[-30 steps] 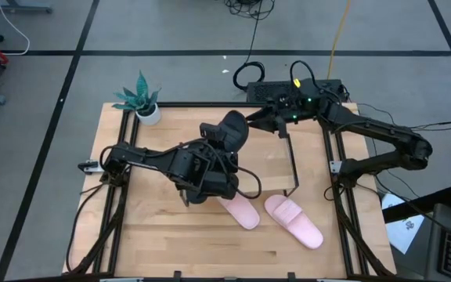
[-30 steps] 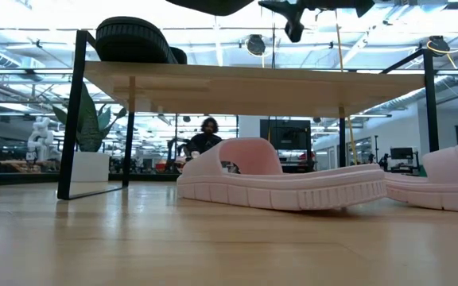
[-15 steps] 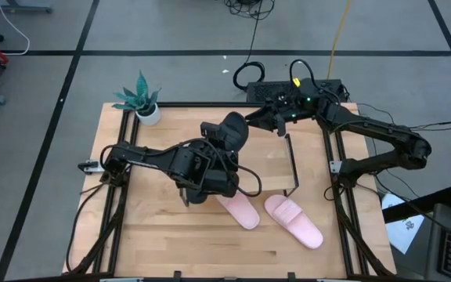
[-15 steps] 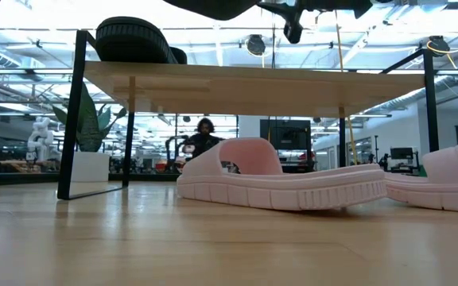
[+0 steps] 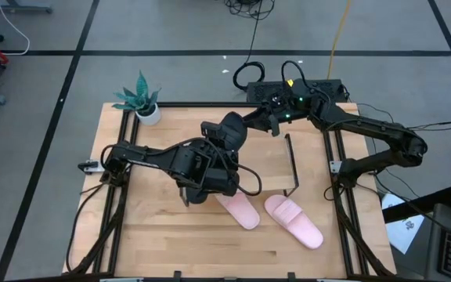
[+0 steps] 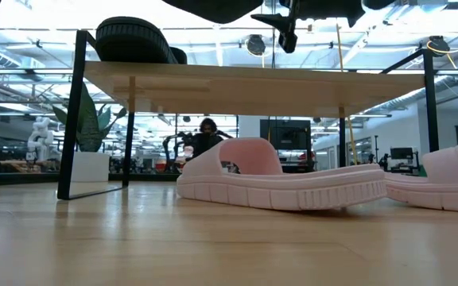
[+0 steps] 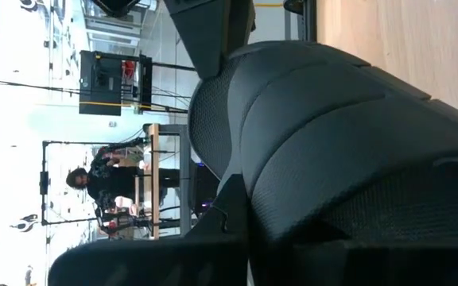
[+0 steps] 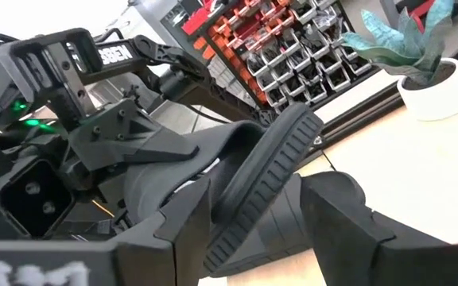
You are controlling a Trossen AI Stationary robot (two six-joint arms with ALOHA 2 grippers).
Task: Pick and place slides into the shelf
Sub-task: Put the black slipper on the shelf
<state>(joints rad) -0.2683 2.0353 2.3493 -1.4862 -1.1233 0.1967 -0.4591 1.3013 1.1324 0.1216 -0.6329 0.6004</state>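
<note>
Two pale pink slides [image 5: 239,209] [image 5: 294,220] lay side by side on the bench in front of the shelf [image 6: 253,78], soles down. One matte black slide [image 6: 133,41] rested on the shelf's light wooden top. The other black slide [image 5: 232,131] was tilted above the shelf.

Bright, even overhead light with strong backlight at table height

The low view's ceiling windows blow out white, silhouetting the shelf [image 6: 253,79]; the pink slide [image 6: 281,176] stays sharp, the near table [image 6: 133,246] blurs. Soft shadows lie under the arms from above.
</note>
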